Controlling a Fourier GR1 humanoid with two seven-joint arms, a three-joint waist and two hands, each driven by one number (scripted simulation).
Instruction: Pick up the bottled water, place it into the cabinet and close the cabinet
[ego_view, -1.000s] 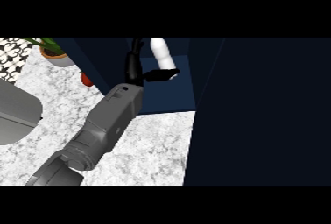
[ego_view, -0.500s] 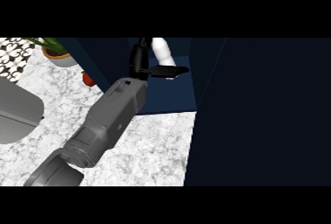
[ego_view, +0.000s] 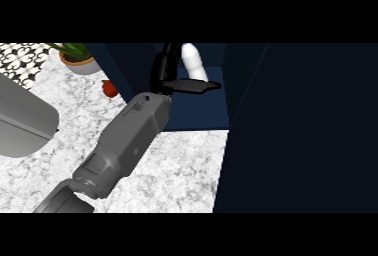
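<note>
The bottled water is a white bottle leaning to the left inside the dark blue cabinet, near its back. My right hand is inside the cabinet opening, at the end of the grey forearm that runs up from the lower left. It is open: the straight fingers rise along the bottle's left side, and the thumb sticks out to the right below the bottle's base. I cannot tell whether the hand still touches the bottle. My left hand shows nowhere.
The cabinet's dark door stands open and fills the right side. A potted plant and a small red object sit on the marble counter at the back left. A large grey rounded shape lies at the left edge.
My right hand has stayed at about the same depth in the cabinet, and the bottle has kept its place. Its fingers are still straight along the bottle's left side and the thumb still sticks out to the right.
</note>
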